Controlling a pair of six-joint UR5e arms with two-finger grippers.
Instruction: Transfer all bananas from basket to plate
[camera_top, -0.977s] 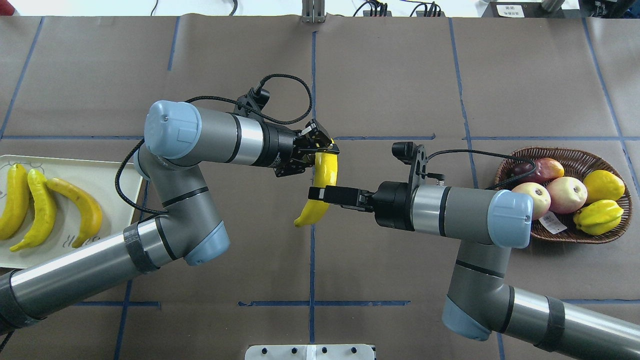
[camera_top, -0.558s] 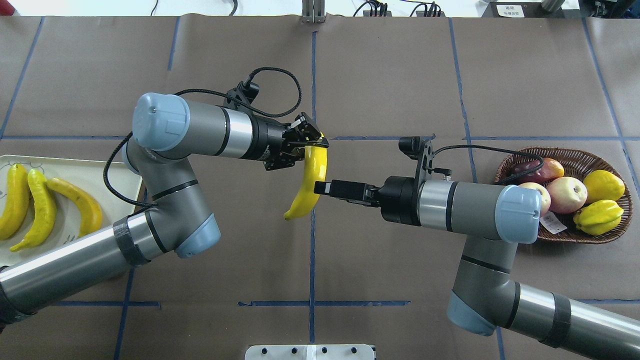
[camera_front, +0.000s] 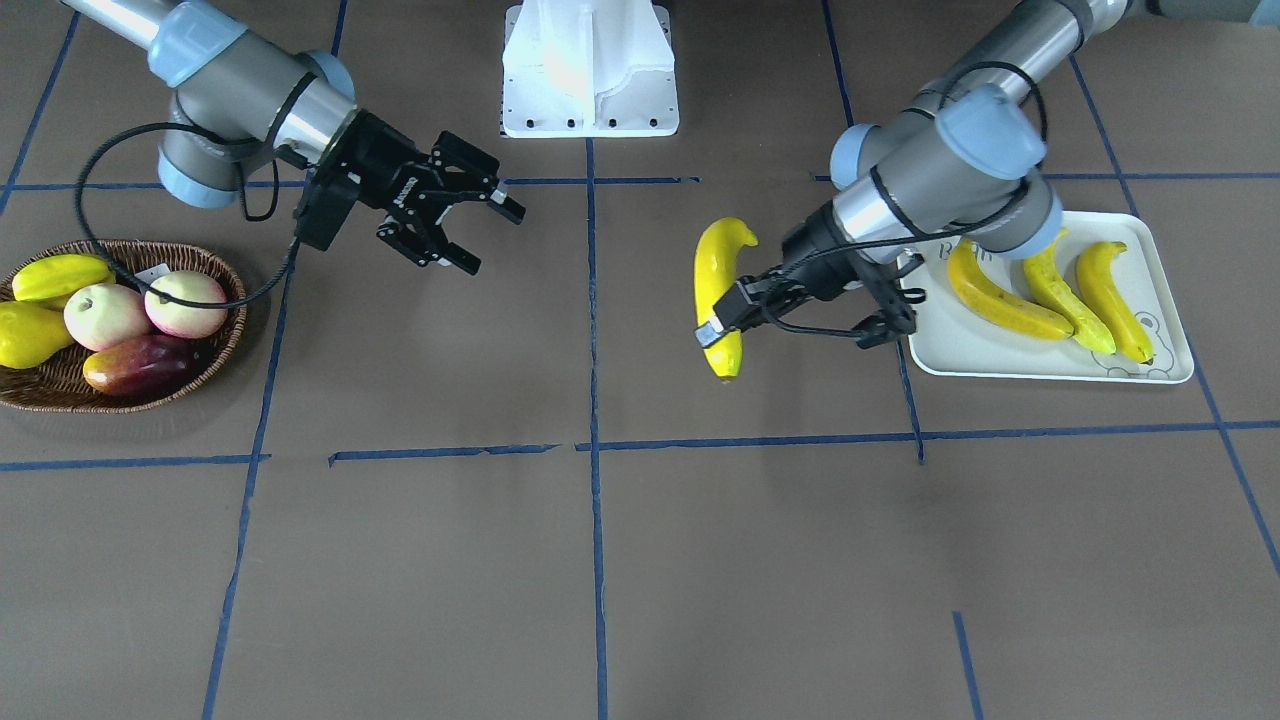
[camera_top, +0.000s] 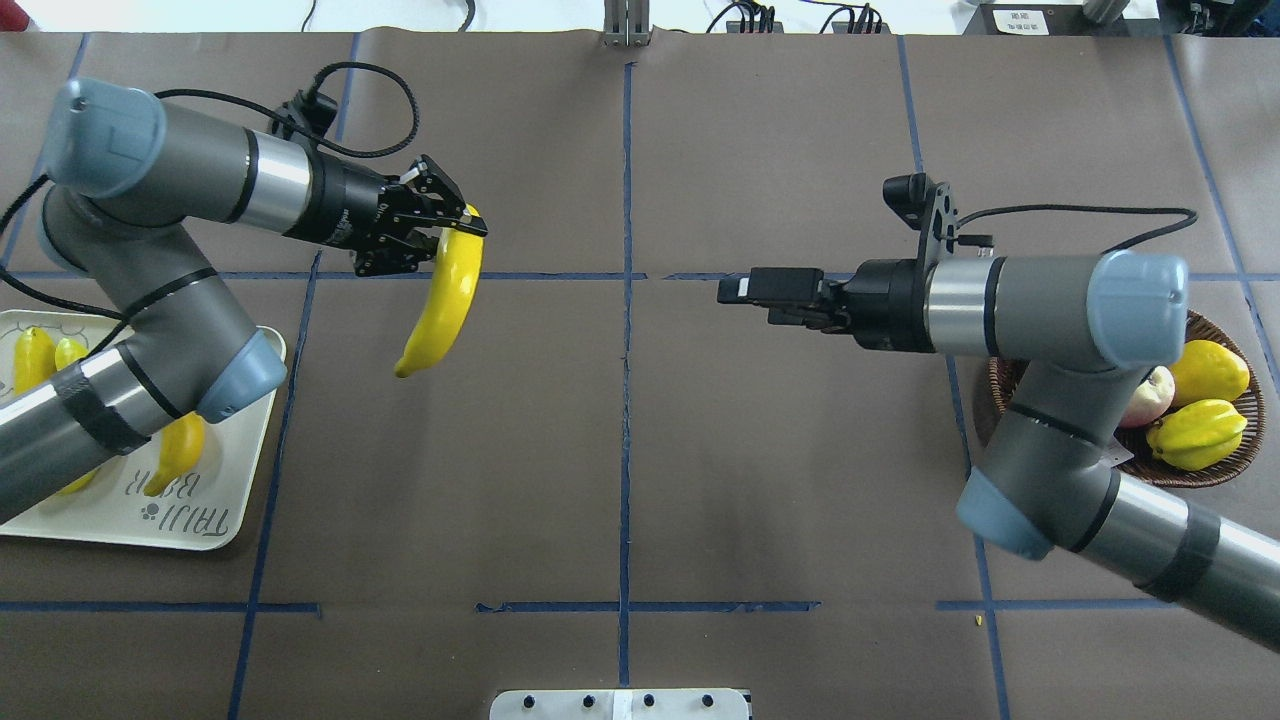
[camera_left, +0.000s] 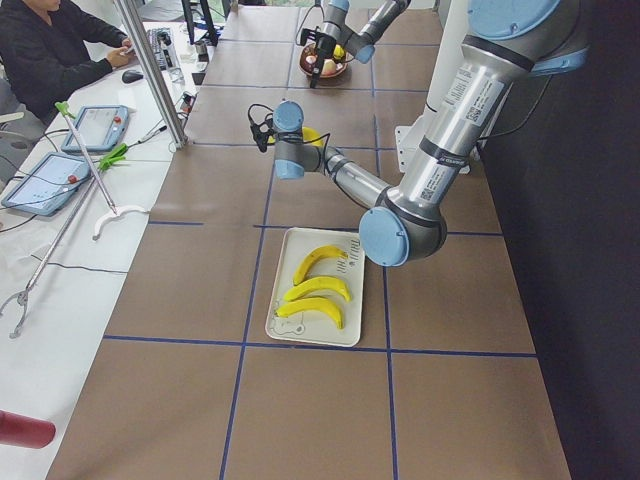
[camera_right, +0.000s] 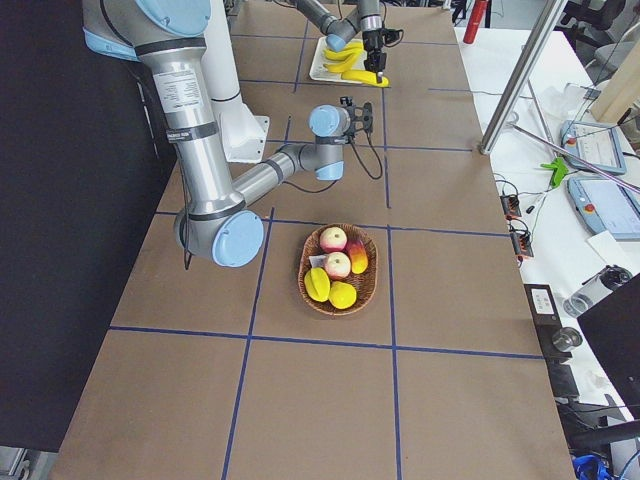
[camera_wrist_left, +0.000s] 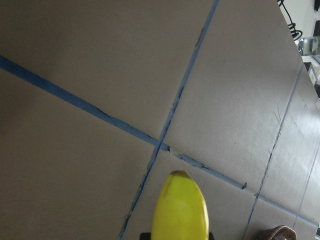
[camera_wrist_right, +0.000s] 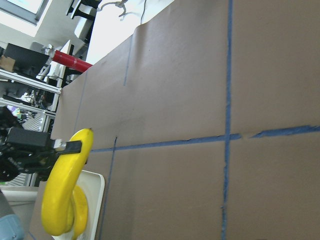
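Yellow banana (camera_top: 445, 300) hangs by 1 end from the clamped left gripper (camera_top: 455, 228), airborne short of the plate (camera_top: 240, 470) (3 other bananas (camera_front: 1005, 300) lie there). Such a tip-pinch could let it swing or slip. Right gripper (camera_front: 490, 238) gapes empty over bare table near the middle.

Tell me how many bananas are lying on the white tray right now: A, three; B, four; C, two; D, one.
A: three bananas lie side by side on the white tray, while a fourth banana hangs over the table, held in the left gripper.
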